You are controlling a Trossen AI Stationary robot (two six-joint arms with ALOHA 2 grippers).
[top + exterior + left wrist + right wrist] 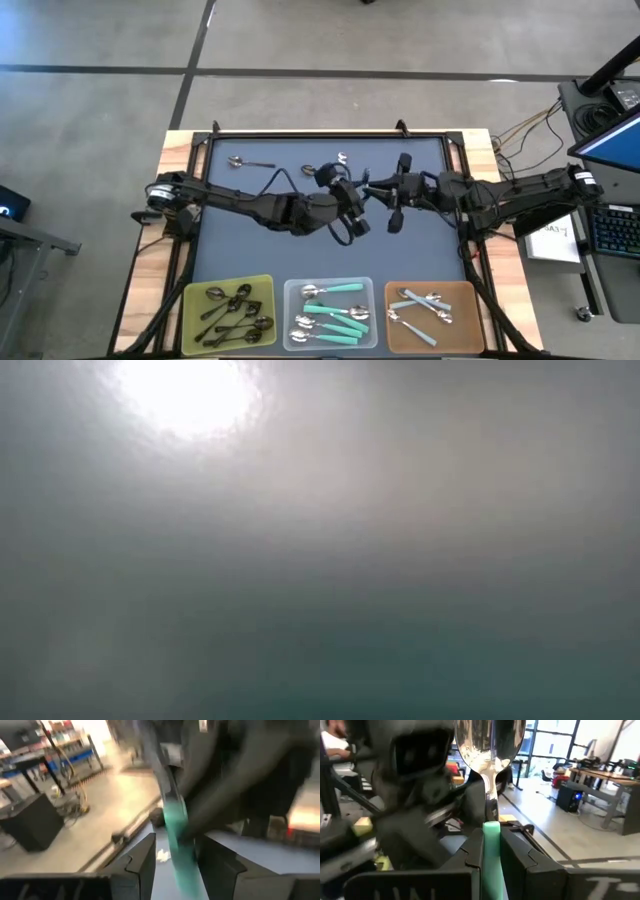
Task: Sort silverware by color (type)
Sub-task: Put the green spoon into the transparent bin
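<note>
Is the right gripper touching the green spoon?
Touching. In the right wrist view the right gripper has both dark fingers pressed against the teal handle of the spoon, with no gap on either side.

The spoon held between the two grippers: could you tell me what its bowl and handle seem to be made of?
The spoon has a bowl that looks like polished metal, since it mirrors the room. Its handle looks like opaque teal plastic, matt and evenly coloured. The right gripper clamps that handle.
</note>
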